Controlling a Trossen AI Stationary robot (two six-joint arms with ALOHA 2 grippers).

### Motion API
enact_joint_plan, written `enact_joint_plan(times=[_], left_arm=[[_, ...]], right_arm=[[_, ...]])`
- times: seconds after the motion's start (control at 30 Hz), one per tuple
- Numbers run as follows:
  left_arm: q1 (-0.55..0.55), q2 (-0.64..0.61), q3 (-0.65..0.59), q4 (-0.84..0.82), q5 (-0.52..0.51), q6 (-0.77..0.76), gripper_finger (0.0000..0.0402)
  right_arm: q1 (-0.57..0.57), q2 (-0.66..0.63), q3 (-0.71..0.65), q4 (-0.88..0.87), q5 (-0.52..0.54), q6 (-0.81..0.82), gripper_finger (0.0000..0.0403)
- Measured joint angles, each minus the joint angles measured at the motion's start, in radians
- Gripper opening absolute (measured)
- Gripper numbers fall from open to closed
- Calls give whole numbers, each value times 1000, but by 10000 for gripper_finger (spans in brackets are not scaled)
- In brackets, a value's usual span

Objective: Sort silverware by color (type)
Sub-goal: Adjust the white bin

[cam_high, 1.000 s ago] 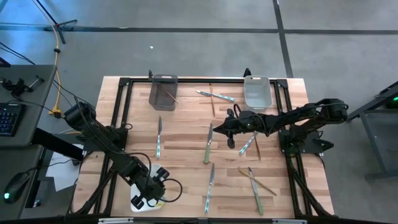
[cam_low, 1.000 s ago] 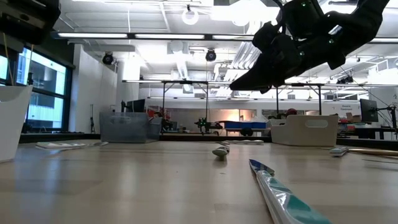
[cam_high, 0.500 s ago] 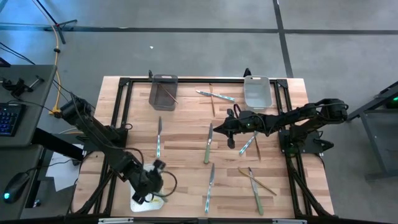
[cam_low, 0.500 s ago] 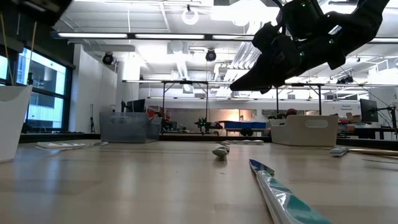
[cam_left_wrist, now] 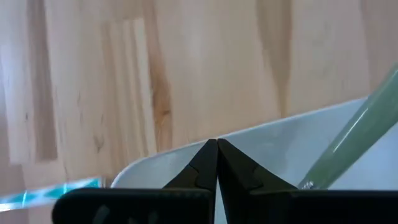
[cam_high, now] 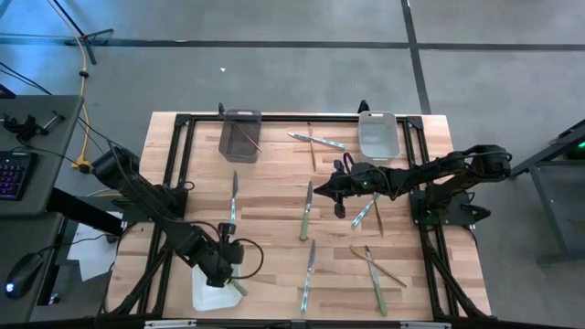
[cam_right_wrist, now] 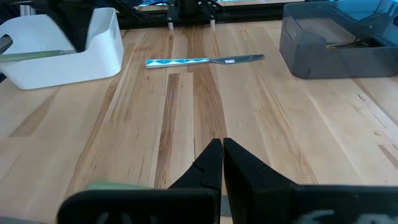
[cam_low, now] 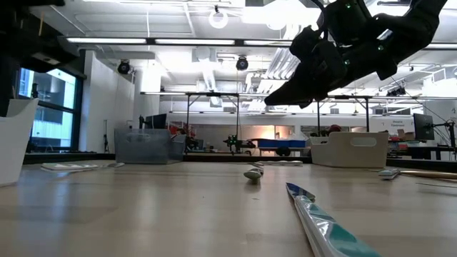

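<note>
Pale butcher-block wood makes up my worktop (cam_high: 274, 215), framed by black rails. My left arm reaches from the left edge diagonally toward the near side, elbow bent, wrist tipped down over the white bin (cam_high: 208, 297) at the near-left corner. My right arm stretches in from the right edge, held almost level above the boards, its wrist well off the surface in the low view.

My left claw (cam_high: 228, 265) hangs at the white bin's rim; in the left wrist view its fingertips (cam_left_wrist: 205, 163) meet, clenched on nothing I can see, with a pale green utensil (cam_left_wrist: 351, 140) lying slanted in the bin just beside them. My right claw (cam_high: 320, 184) sits over the middle of the worktop, fingertips (cam_right_wrist: 214, 163) likewise pressed together and empty.

A dark grey bin (cam_high: 239, 134) stands at the far-left side with a thin brown stick (cam_high: 250, 140) inside it. A light grey bin (cam_high: 377, 133) stands at the far-right side.

The rest of the silverware lies loose: a patterned knife (cam_high: 233, 201) left of centre, a green-handled knife (cam_high: 306, 211) near my right claw, another (cam_high: 309, 271) toward the near edge, a crossed pair (cam_high: 315, 142) between the two far bins, two pieces (cam_high: 367, 211) under my right forearm, and a crossed group (cam_high: 375, 265) at the near right.
</note>
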Motion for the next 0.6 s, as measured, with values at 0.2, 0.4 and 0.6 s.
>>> enact_joint_plan(times=[0.2,0.4,0.6], left_arm=[[1,1,-1,-34,10,-94,0],[4,1,-2,-47,-31,-127,0],[5,1,-2,-21,-88,-75,0]], right_arm=[[0,0,-1,-4,0,0,0],[0,0,-1,-4,0,0,0],[0,0,-1,-4,0,2,0]])
